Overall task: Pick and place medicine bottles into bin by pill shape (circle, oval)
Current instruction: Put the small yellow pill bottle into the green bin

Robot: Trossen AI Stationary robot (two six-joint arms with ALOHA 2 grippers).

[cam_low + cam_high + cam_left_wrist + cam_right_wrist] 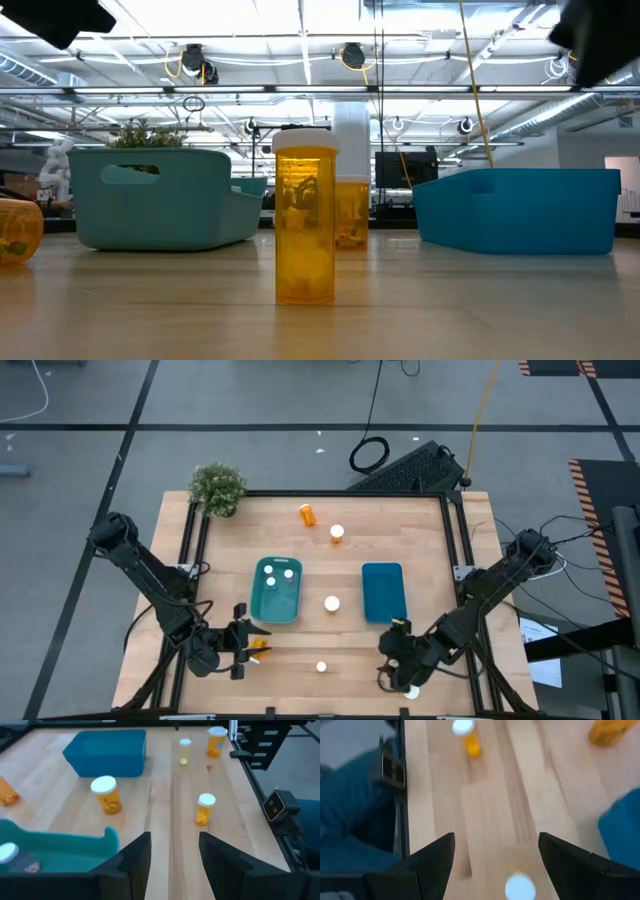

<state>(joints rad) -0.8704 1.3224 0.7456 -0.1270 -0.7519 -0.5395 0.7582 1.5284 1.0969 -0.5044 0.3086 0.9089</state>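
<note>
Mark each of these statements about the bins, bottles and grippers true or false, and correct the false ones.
1. The teal bin holds bottles. True.
2. The blue bin holds three bottles. False: none show in it.
3. The left gripper grips a bottle. False: it is open, with nothing between its fingers.
4. A bottle lies on its side near the plant. True.
5. The right gripper is open. True.

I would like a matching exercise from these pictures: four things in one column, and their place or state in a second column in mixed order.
Things:
1. teal bin
2. blue bin
3. potted plant
4. left end effector

Places or states:
a. far left corner of the table
b. holds white-capped bottles
c. open, near the front edge
d. nothing visible inside

Pairs: 1-b, 2-d, 3-a, 4-c
</note>
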